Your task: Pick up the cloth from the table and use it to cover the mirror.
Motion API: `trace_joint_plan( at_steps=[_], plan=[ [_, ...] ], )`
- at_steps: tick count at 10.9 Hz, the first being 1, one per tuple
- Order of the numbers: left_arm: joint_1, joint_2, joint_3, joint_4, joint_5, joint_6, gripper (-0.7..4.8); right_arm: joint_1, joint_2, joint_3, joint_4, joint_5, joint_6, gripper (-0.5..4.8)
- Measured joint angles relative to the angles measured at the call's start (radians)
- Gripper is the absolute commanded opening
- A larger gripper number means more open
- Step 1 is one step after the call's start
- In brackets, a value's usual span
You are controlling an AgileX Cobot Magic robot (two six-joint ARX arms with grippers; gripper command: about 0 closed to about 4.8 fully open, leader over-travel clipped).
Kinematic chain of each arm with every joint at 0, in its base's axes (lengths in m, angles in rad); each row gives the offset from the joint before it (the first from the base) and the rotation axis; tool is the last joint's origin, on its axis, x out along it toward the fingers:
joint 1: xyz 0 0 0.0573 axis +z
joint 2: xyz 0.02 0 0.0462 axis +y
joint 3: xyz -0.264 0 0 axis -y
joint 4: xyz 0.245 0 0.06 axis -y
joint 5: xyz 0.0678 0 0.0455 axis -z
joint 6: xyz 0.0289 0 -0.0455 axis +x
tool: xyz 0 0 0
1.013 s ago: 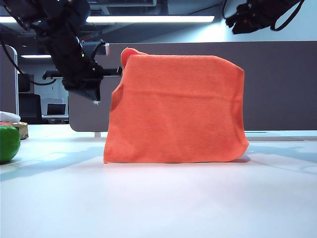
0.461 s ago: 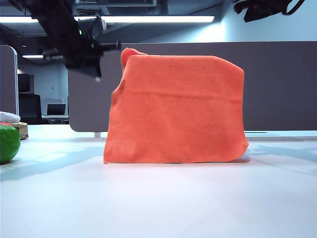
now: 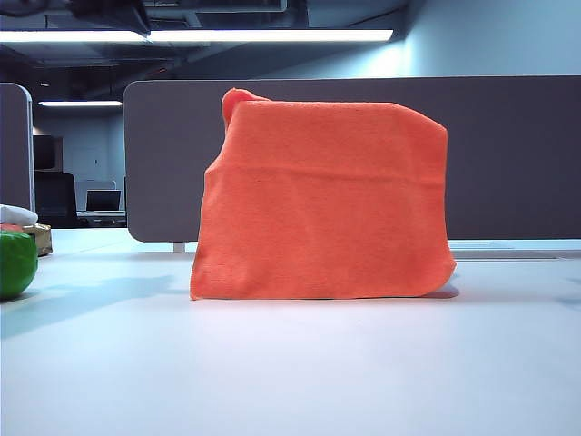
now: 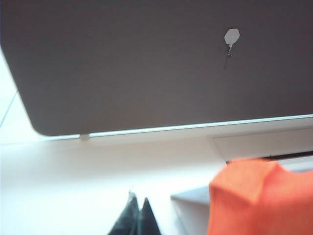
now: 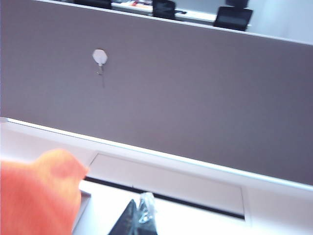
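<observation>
Soft, light cloth (image 3: pixel 322 204) drapes limp over the hidden mirror, best pinched at its top corners, while left gripper (image 4: pixel 138 218) and right gripper (image 5: pixel 138 218) hang above, pinched empty.

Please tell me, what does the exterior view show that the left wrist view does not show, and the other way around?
Only the exterior view shows the whole front of the orange cloth, draped down to the table, and a green object at the left edge. Neither the right gripper nor any part of the mirror appears there.

Only the left wrist view shows the left gripper's fingers shut with nothing between them, and a small white hook on the partition.

Both show the cloth, the white table and the grey partition behind.
</observation>
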Motion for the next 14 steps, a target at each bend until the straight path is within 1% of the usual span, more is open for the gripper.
trace_joint_plan(
  at_steps=[1,3,4,5,6,7,8,9,10,11,12,14],
  plan=[
    [0.000,-0.021,-0.020,-0.002,0.000,0.000,-0.06,-0.010,-0.032,-0.027,0.000,-0.008,0.008,-0.03],
    [0.000,-0.101,-0.107,0.013,0.000,-0.010,-0.06,-0.022,-0.137,-0.110,0.008,-0.035,0.033,-0.03],
    [0.000,-0.243,-0.253,0.047,0.000,-0.062,-0.06,-0.027,-0.315,-0.231,0.011,-0.041,0.080,-0.03],
    [0.000,-0.371,-0.360,0.068,0.000,-0.080,-0.06,-0.027,-0.456,-0.337,0.008,-0.037,0.123,-0.03],
    [0.000,-0.398,-0.382,0.068,0.000,-0.088,-0.06,-0.027,-0.487,-0.359,0.005,-0.035,0.125,-0.03],
    [0.000,-0.549,-0.490,0.067,0.000,-0.110,-0.06,-0.027,-0.656,-0.467,0.004,-0.025,0.128,-0.03],
    [-0.001,-0.814,-0.647,0.058,0.000,-0.129,-0.06,-0.027,-0.972,-0.640,-0.086,0.037,0.146,-0.03],
    [-0.001,-0.850,-0.663,0.054,0.000,-0.129,-0.06,-0.027,-1.013,-0.651,-0.113,0.051,0.146,-0.03],
    [-0.001,-1.000,-0.720,-0.007,-0.032,-0.132,-0.06,-0.027,-1.016,-0.670,-0.196,0.079,0.161,-0.03],
    [-0.001,-1.031,-0.733,-0.040,-0.046,-0.132,-0.06,-0.026,-1.020,-0.681,-0.206,0.080,0.163,-0.03],
    [-0.001,-1.147,-0.747,-0.161,-0.070,-0.132,-0.06,-0.025,-1.028,-0.727,-0.194,0.080,0.164,-0.03],
    [-0.001,-1.183,-0.749,-0.208,-0.070,-0.132,-0.06,-0.025,-1.028,-0.761,-0.192,0.080,0.164,-0.03]
  ],
)
